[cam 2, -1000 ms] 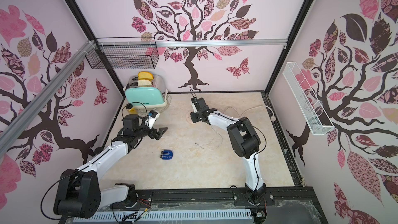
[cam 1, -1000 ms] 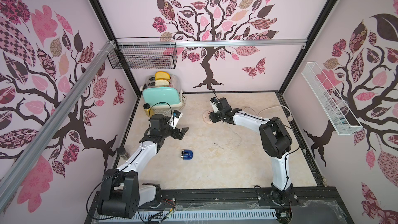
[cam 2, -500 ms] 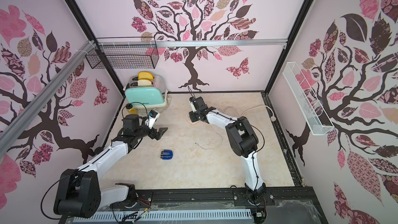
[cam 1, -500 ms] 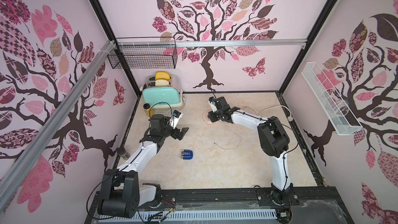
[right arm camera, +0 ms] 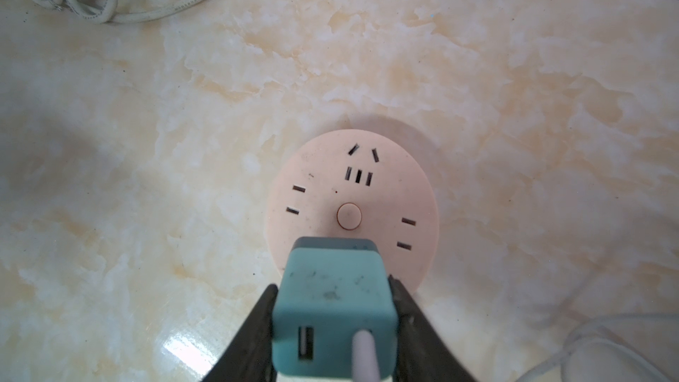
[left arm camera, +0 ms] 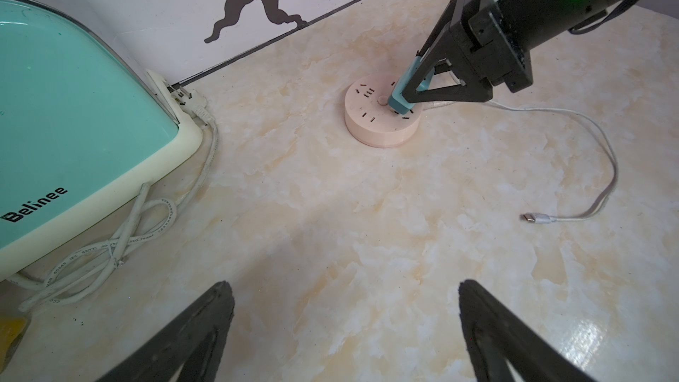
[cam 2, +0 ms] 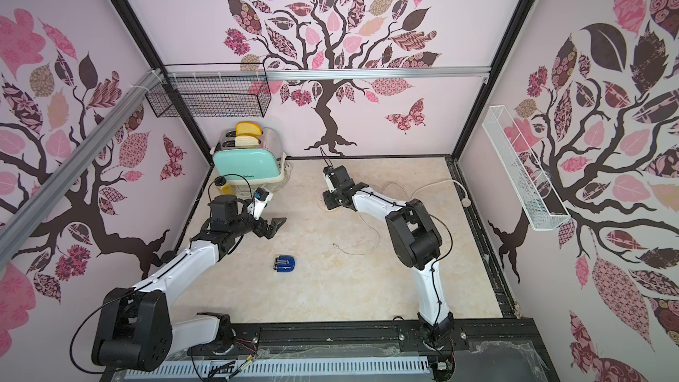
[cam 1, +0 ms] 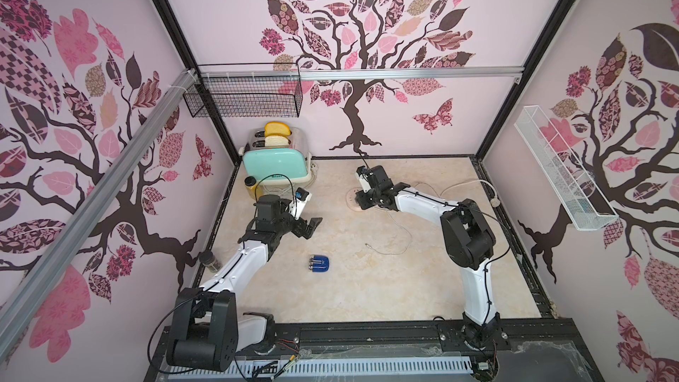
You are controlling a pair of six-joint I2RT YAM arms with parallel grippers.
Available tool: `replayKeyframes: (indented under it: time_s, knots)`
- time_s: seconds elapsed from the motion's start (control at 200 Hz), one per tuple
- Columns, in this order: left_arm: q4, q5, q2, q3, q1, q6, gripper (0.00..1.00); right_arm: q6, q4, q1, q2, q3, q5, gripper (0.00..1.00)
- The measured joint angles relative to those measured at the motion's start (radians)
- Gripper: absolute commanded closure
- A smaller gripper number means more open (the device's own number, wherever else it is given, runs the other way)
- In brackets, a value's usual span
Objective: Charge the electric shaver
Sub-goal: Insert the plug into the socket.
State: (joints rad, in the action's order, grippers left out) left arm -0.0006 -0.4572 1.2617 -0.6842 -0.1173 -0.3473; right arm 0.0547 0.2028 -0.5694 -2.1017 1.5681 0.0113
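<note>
Stood at the plugging-in stage, charging not begun.
Pinched mint adapter point(right arm camera: 332, 310) in right gripper point(left arm camera: 408, 99) on pink socket disc point(right arm camera: 330, 192), seating unclear; showed left gripper point(left arm camera: 344, 284) spread, empty; electric shaver point(cam 1: 319, 263) lay lower centre, cable end point(left arm camera: 529, 217) loose.

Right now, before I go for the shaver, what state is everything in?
electric shaver: lying flat, no cable attached.
socket disc: visible slots empty.
green adapter: held against socket disc, seating unclear.
white cable: plugged into green adapter, free end unplugged.
left tool: open, empty.
right tool: shut on green adapter.
toaster: two bread slices in slots.
</note>
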Motion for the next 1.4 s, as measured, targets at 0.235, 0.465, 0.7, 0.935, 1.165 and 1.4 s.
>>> replayKeyframes:
  time_s: [0.235, 0.465, 0.7, 0.935, 1.165, 1.4]
  knots:
    - [0.000, -0.001, 0.003, 0.000, 0.000, 0.000, 0.02, -0.003, 0.014, -0.003, 0.010, -0.009, -0.023, 1.00]
    - [0.000, -0.001, 0.006, 0.000, 0.000, 0.000, 0.02, -0.004, 0.014, -0.005, 0.010, -0.009, -0.026, 1.00]
    - [0.000, -0.004, 0.011, 0.000, 0.000, 0.000, 0.02, -0.010, 0.149, -0.005, -0.077, 0.163, -0.016, 1.00]
    - [-0.002, -0.017, 0.023, 0.000, 0.000, -0.001, 0.02, -0.007, 0.277, -0.005, -0.187, 0.352, -0.030, 1.00]
    - [-0.025, -0.023, 0.034, -0.002, 0.001, -0.006, 0.02, -0.006, 0.432, -0.006, -0.311, 0.576, -0.050, 1.00]
    - [-0.039, -0.023, 0.046, -0.006, 0.002, -0.019, 0.02, -0.007, 0.497, -0.007, -0.374, 0.681, -0.066, 1.00]
